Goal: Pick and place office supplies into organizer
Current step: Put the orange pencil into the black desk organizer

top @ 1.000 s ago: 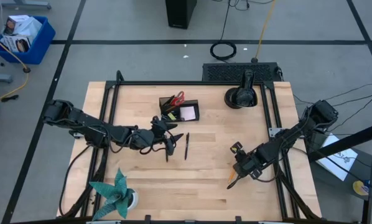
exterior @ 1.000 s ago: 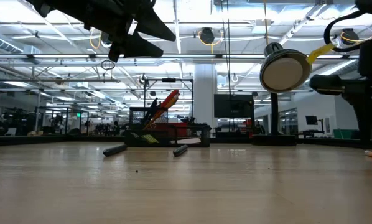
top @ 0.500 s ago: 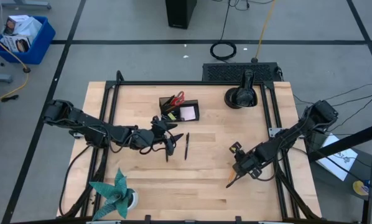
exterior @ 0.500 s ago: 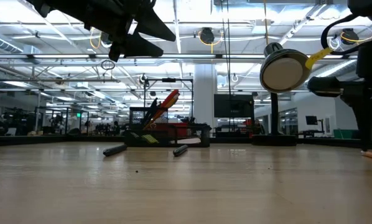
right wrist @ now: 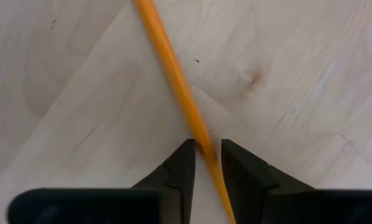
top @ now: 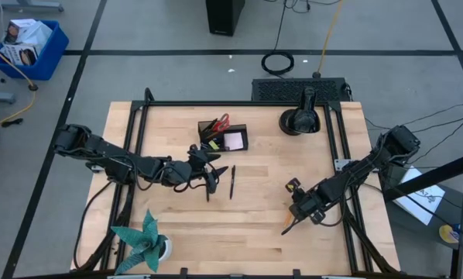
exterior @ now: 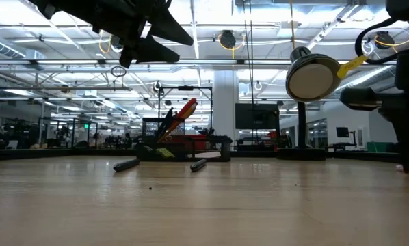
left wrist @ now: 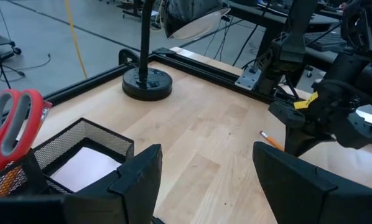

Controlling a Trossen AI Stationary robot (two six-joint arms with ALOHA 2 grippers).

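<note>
Pencil [right wrist: 173,74], orange and thin, lies on the bare wood of the desk [top: 177,225] near its right edge, toward the front, and the right hand [right wrist: 204,155] is down over it with the two dark fingers [right wrist: 181,167] narrowed to a slim gap on either side of the shaft; the fingers look very near or touching the pencil, but a firm grip cannot be told, and the pencil rests on the wood. From above, the right hand [top: 301,203] shows low at that same spot, with the pencil [top: 288,225] poking out toward the front edge. The left hand [top: 204,167] hovers above the middle of the desk, its fingers [left wrist: 136,180] spread apart and holding nothing. Just beside it on the desk lie two black pens [top: 232,181], side by side and a little apart. The organizer [top: 224,136] stands toward the back edge, left of centre, with red-handled scissors [top: 222,121] upright in its taller section and a pink sticky-note pad [top: 234,141] lying in its lower tray. A round black lamp [top: 301,118] sits near the back right corner, and a teal paper plant [top: 142,242] stands at the front left corner.
</note>
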